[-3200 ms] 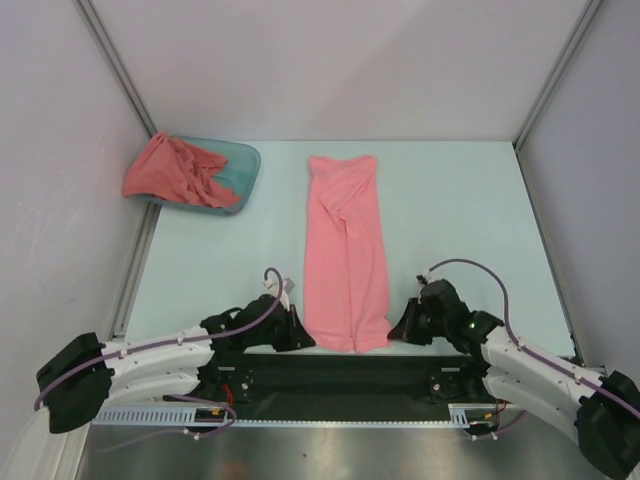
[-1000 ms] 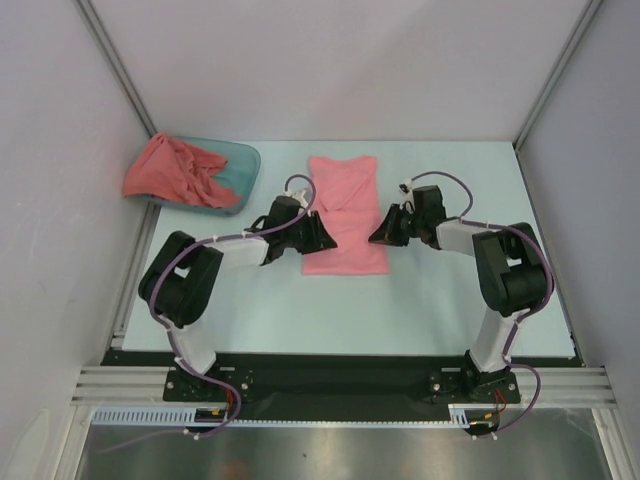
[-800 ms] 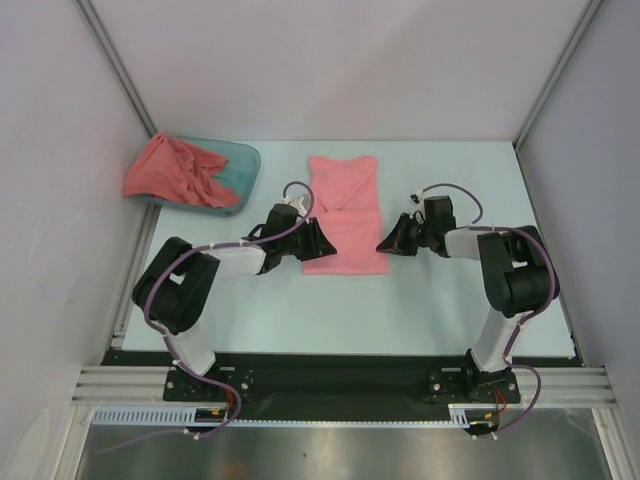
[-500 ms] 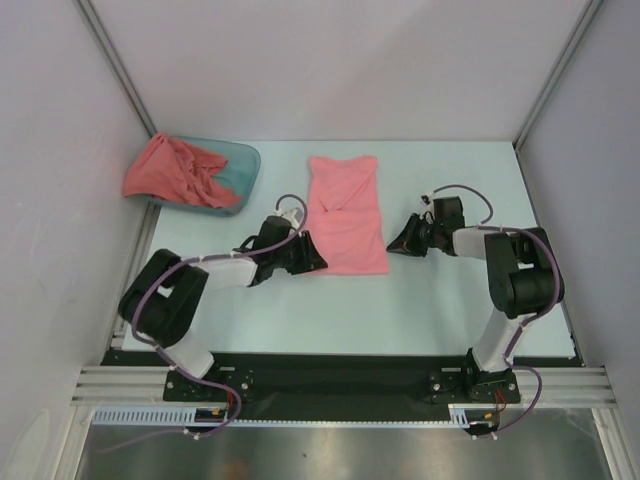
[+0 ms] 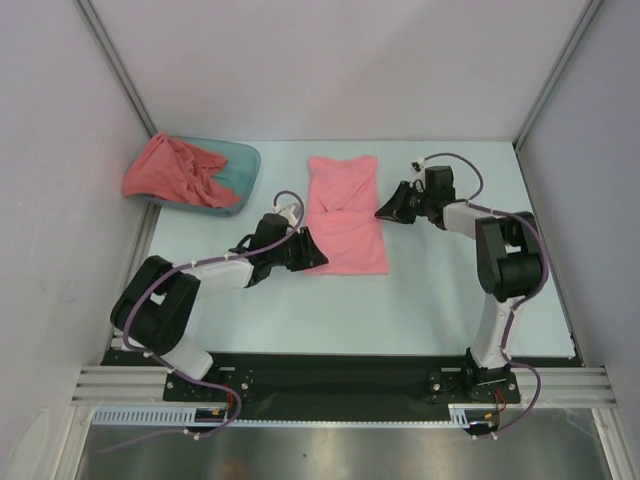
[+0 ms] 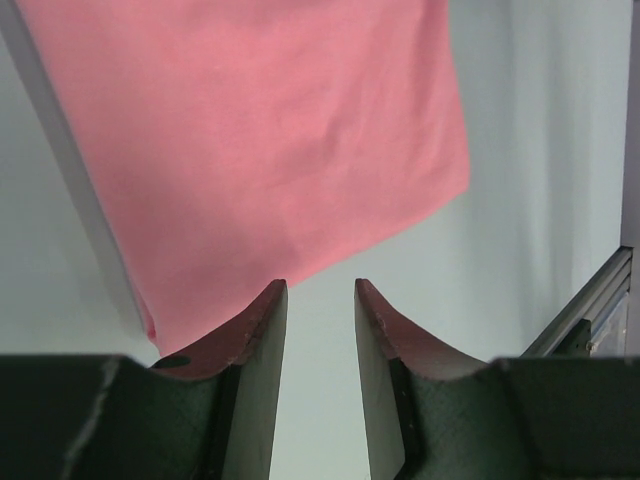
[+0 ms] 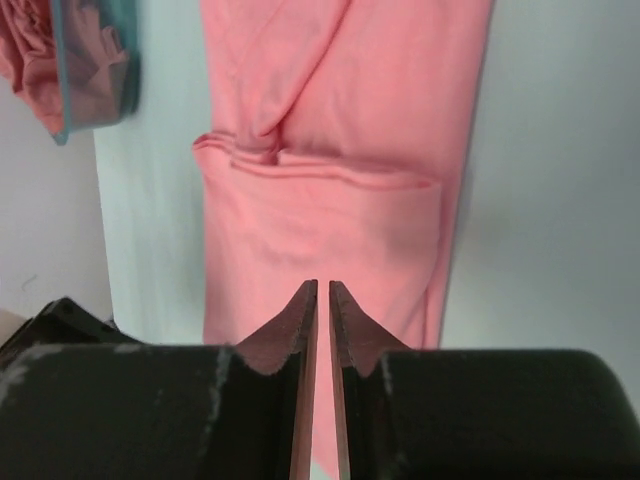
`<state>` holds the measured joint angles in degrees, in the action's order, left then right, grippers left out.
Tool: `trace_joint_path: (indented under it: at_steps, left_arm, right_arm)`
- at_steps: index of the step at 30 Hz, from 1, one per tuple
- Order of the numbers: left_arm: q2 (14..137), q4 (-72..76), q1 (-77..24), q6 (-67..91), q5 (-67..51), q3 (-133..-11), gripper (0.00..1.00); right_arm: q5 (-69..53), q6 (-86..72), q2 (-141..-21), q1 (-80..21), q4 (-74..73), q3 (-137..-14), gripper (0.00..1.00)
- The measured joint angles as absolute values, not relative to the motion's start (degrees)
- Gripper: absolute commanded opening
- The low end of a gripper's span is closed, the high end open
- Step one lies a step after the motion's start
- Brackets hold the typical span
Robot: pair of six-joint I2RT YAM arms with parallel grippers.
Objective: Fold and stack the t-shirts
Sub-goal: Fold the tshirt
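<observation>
The light salmon-pink t-shirt [image 5: 345, 225] lies flat mid-table, its near third doubled over the middle; the same shirt fills the left wrist view [image 6: 270, 150] and the right wrist view [image 7: 330, 220]. A darker coral-red t-shirt [image 5: 172, 172] sits crumpled in the teal tub. My left gripper [image 5: 318, 262] [image 6: 320, 285] hovers at the pink shirt's near left corner, open and holding nothing. My right gripper [image 5: 382, 212] [image 7: 322, 284] is at the shirt's right edge, jaws nearly together with a thin slit and no cloth between them.
The teal translucent tub [image 5: 243, 160] [image 7: 95, 60] stands at the far left corner of the table. White enclosure walls with metal corner posts [image 5: 548, 80] close in the table on three sides. A metal rail [image 6: 590, 310] shows at the lower right of the left wrist view.
The long shirt now has its near third folded over. In the last second the left gripper drew back to the near left corner, and the right gripper swung out, then farther along the right edge.
</observation>
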<state>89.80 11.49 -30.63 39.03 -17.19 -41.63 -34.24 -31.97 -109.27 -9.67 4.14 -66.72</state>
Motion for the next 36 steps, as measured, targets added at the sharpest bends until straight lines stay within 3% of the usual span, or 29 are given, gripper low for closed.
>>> trace_joint_path:
  at_steps: [8,12,16,20,24,27,28,36]
  left_arm:
    - [91.09,11.88,-30.63,39.03,-17.54,-39.48,0.38]
    - [90.17,11.33,-30.63,38.98,-17.82,-38.39,0.39]
    - [86.32,9.45,-30.65,38.94,-17.78,-37.89,0.41]
    - [83.55,9.67,-30.65,38.96,-17.78,-37.89,0.42]
    - [85.38,11.0,-30.63,39.0,-18.26,-37.91,0.41]
    - [89.65,13.45,-30.65,39.59,-19.4,-38.06,0.4]
    - [91.33,14.31,-30.74,40.1,-19.9,-38.06,0.4]
    - [95.55,17.5,-33.32,42.83,-20.29,-40.47,0.39]
  right_arm:
    - [-37.56,-31.88,-124.66,-8.27,3.73,-76.44,0.12]
    - [-36.6,-30.3,-126.26,-7.79,1.43,-82.04,0.12]
    - [-34.33,-28.21,-125.29,-7.77,-1.78,-85.06,0.2]
    - [-31.9,-27.18,-117.78,-8.12,-4.8,-78.63,0.29]
    - [-32.84,-27.49,-107.35,-10.15,-4.43,-68.73,0.29]
    - [-35.68,-28.73,-102.0,-13.28,-1.28,-61.14,0.24]
    - [-36.8,-29.26,-101.49,-14.66,-0.05,-59.18,0.19]
    - [-41.52,-34.24,-105.32,-24.56,7.51,-51.2,0.08]
